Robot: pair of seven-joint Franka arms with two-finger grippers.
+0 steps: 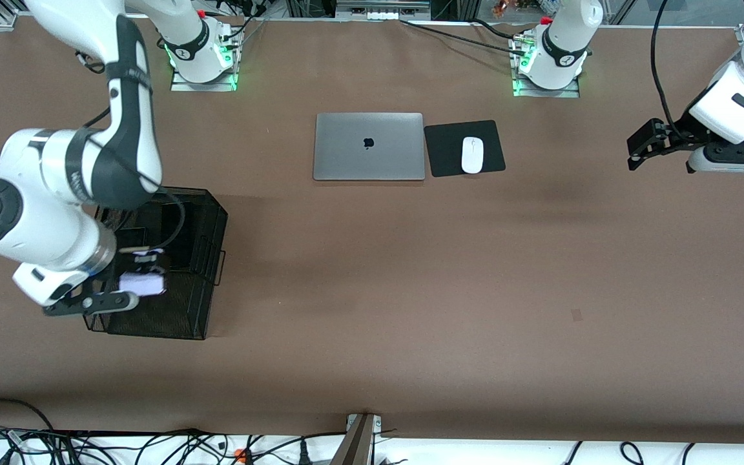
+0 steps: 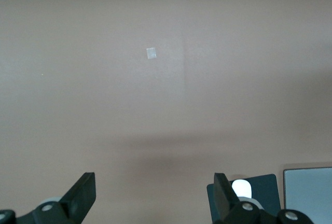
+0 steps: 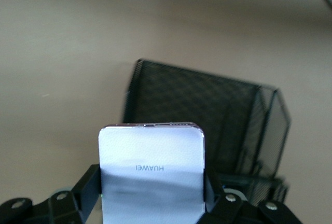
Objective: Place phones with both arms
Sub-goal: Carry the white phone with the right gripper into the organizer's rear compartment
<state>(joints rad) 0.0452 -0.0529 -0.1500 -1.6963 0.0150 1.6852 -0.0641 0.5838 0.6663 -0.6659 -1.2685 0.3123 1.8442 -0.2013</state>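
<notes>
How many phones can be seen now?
1: a small squarish pale lavender-white flip phone, held by the right gripper over the black wire-mesh rack. Others may sit hidden in it under the arm.

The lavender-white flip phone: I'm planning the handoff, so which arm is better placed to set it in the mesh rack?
Right. The right gripper is shut on the lavender-white flip phone over the mesh rack; the left gripper hangs open, empty.

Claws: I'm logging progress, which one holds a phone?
The right claw, over the black mesh rack, grips the pale lavender-white flip phone; the left claw waits open and empty over bare table.
</notes>
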